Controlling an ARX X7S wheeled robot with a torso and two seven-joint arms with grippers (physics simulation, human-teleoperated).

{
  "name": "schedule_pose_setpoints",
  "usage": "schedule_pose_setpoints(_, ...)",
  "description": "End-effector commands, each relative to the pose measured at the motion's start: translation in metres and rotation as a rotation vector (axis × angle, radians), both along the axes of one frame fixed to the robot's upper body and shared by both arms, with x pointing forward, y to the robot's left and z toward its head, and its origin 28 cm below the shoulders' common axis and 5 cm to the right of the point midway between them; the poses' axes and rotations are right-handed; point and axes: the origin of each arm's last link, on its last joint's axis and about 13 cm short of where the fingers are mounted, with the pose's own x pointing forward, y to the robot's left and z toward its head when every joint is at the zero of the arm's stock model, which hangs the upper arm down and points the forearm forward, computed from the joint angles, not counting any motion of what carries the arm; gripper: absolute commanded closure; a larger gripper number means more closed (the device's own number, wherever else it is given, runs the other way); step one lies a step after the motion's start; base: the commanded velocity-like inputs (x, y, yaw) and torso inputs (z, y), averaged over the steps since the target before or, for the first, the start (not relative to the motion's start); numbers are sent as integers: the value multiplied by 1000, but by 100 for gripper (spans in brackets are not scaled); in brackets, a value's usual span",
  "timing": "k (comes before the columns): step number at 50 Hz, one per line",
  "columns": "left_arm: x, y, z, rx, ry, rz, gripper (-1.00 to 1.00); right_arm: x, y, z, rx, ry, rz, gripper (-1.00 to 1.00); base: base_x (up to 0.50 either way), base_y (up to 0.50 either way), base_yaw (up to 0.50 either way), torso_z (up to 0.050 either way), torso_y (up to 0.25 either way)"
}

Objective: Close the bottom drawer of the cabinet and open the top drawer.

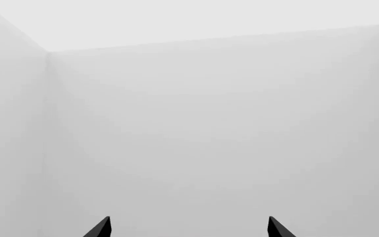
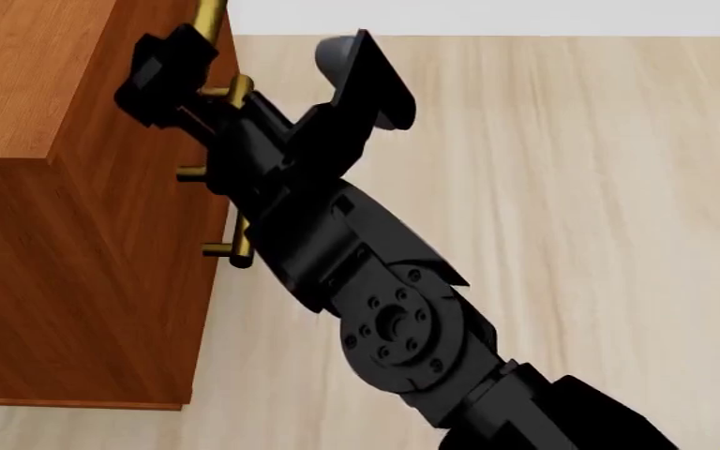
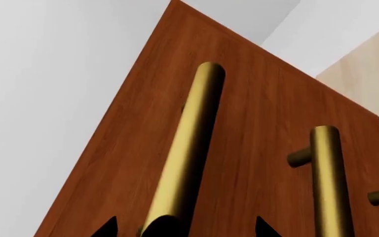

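In the left wrist view, the left gripper (image 1: 188,228) faces only bare white walls, its two dark fingertips spread apart and holding nothing.

In the head view, the right gripper (image 2: 260,89) reaches the front of the cabinet (image 2: 35,103) at its upper front edge, jaws spread around the brass handle of the top drawer (image 2: 210,21); a lower drawer's handle is visible just left of the arm.

In the right wrist view, that brass handle (image 3: 186,148) runs between the fingertips, not yet pinched. A pull begun before the jaws press together would likely slip off the round bar.
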Motion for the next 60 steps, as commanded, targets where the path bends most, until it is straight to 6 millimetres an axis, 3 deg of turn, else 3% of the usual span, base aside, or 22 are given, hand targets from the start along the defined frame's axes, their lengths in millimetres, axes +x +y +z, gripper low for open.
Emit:
schedule_pose_setpoints(1,1,1,0,-2,1,3,-100,2,8,1,-13,5,28,-100,0,3,5,0,0)
schedule_pose_setpoints(5,1,1,-1,-1,3,4,-100,1,8,0,-13,6,28,-100,3,3,5,0,0)
schedule_pose_setpoints(6,1,1,-2,-1,3,4,-100,0,8,-1,-15,7,25,100,13,3,5,0,0)
schedule_pose_setpoints(23,0,1,-1,-4,2,2,-100,-4,6,4,-6,4,15,100,1,1,1,0,0)
schedule_pose_setpoints(41,-1,-2,1,-5,-5,-8,-100,-10,-13,20,62,-15,-44,100,-1,0,0,0,0)
schedule_pose_setpoints(60,-4,-3,3,-5,-9,-10,-100,-15,-24,23,182,32,-83,100,-1,0,-1,0,2)
